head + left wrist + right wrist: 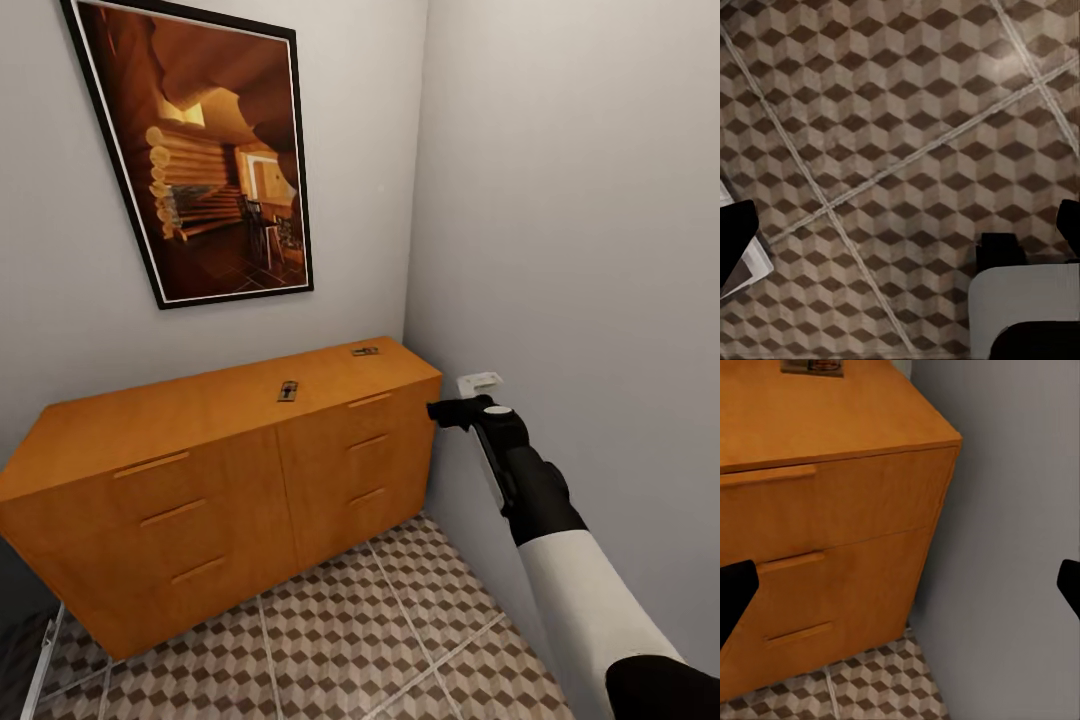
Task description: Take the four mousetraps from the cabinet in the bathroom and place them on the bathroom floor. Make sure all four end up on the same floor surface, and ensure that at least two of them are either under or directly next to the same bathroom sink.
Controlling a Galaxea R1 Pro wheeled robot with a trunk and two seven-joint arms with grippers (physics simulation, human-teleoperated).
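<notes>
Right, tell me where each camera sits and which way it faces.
Head view: high up, looking down at the cabinet with two mousetraps on top; the right arm shows.
Left wrist view: pointed straight down at the bathroom floor; dark fingertips show at the edges.
Right wrist view: facing the cabinet's right end and the wall; jaws apart.
Head and right wrist views share the cabinet.

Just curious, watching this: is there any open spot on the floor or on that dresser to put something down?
The patterned floor tiles in front of the dresser are bare up to the right-hand wall. The dresser top is free at its left end; two small traps sit toward its right. The tightest spot is the corner where the right tool hovers beside the dresser.
</notes>
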